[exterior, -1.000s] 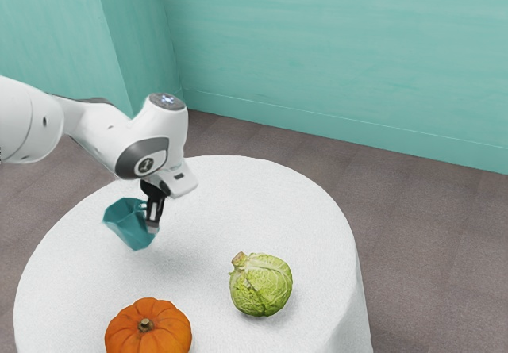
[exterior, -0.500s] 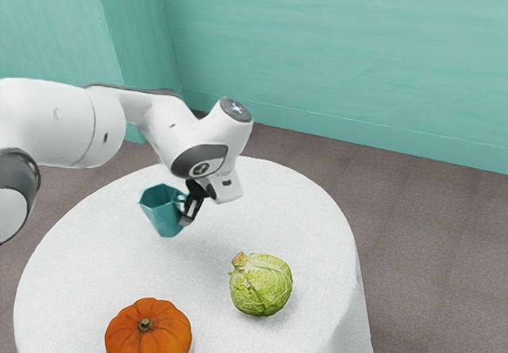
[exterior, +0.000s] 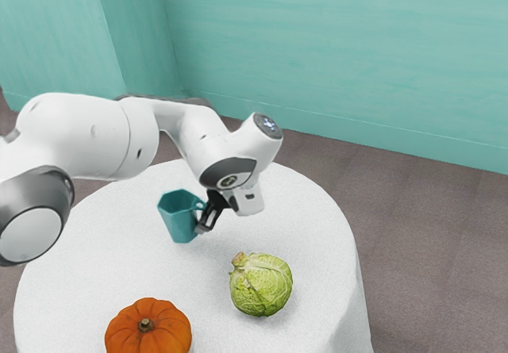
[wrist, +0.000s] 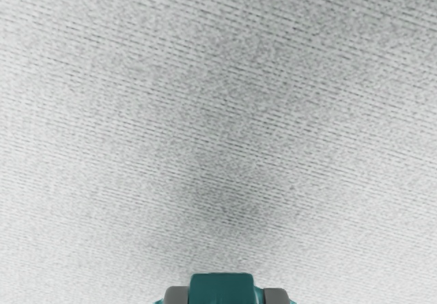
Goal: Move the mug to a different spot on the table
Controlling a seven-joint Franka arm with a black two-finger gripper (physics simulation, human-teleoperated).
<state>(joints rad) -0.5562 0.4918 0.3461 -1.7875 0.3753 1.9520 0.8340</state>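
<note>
The black gripper (exterior: 208, 220) was closed on the handle of the teal mug (exterior: 181, 216), its fingers clamped on the handle from both sides; the mug hung nearly upright, mouth upward, over the middle of the round white desk (exterior: 302, 210), toward the far side; whether its base touched the cloth could not be told; the white arm came in from the exterior view's left; a green cabbage (exterior: 261, 284) sat nearer the front edge, to the exterior view's right of the mug and apart from it; an orange pumpkin (exterior: 148, 327) lay at the front edge; in the wrist view a teal part of the mug (wrist: 220, 289) showed between grey pads (wrist: 176, 295), above the desk's cloth (wrist: 205, 113) with a soft shadow.
</note>
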